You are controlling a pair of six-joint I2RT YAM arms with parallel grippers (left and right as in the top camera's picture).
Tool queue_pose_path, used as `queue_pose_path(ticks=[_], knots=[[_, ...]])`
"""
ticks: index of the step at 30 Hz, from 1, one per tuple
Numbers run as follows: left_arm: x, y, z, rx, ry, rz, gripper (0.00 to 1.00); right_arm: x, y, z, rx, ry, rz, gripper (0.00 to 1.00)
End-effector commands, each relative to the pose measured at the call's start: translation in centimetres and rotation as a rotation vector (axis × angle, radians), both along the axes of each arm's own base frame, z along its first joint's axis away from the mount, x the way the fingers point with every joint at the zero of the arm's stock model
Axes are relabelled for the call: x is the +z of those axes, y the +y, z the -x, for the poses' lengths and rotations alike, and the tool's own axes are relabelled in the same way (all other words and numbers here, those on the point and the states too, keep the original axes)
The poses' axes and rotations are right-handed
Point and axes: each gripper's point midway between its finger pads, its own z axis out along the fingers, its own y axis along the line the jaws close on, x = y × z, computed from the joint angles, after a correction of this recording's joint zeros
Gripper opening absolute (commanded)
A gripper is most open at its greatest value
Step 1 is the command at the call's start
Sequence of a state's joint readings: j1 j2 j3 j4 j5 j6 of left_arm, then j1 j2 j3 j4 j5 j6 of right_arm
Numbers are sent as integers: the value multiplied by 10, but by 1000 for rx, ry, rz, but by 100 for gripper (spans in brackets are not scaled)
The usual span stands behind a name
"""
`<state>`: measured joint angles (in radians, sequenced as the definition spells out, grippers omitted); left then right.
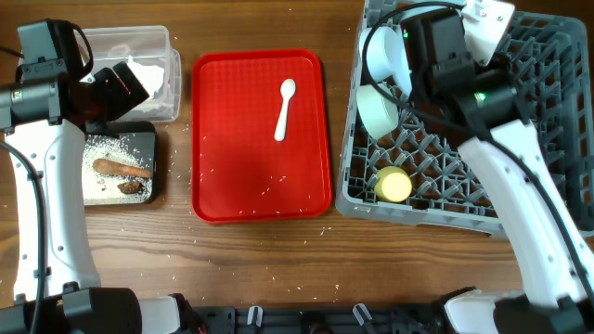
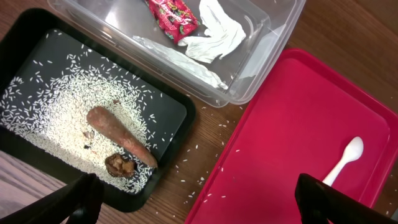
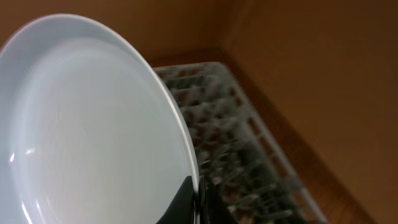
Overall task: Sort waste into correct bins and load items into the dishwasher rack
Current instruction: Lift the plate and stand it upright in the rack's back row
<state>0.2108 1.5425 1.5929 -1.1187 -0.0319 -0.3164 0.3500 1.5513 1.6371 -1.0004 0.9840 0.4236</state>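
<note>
The right gripper (image 3: 198, 198) is pinching the plate (image 3: 87, 124) by its rim over the rack (image 3: 249, 143). Seemingly slick, stiff and breakable, it is calling for a firm edge hold. The left gripper (image 2: 200, 202) is hanging wide, empty.

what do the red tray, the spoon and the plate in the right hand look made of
red tray: looks like moulded plastic, smooth with a dull sheen, rounded raised rim.
spoon: thin white plastic, one piece, matt.
plate: pale blue, glossy with soft highlights; glazed ceramic or melamine, can't tell which.
</note>
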Motion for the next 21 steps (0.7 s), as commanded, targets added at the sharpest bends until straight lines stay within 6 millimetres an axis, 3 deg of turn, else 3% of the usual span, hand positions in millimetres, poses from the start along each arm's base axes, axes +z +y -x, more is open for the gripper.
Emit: queue_pose_path(ticks=[1, 3, 9, 16, 17, 18, 19, 20, 21], knots=[[8, 3, -1, 11, -22, -8, 100, -11, -34, -12, -164, 67, 253, 4], [8, 3, -1, 12, -22, -8, 100, -24, -38, -27, -194, 100, 326, 4], [8, 3, -1, 12, -22, -8, 100, -73, -24, -76, -112, 237, 427, 4], [8, 3, -1, 11, -22, -8, 100, -120, -15, -99, -61, 327, 458, 4], [8, 3, -1, 12, -22, -8, 100, -126, -12, -102, -31, 335, 432, 17], [8, 3, -1, 11, -22, -8, 100, -129, -8, -104, -3, 319, 381, 73], [8, 3, -1, 12, -22, -8, 100, -128, -7, -104, -2, 306, 363, 92], [8, 3, -1, 11, -22, -8, 100, -126, -5, -103, 9, 291, 331, 100], [8, 3, -1, 12, -22, -8, 100, -123, -2, -101, 33, 283, 292, 100]])
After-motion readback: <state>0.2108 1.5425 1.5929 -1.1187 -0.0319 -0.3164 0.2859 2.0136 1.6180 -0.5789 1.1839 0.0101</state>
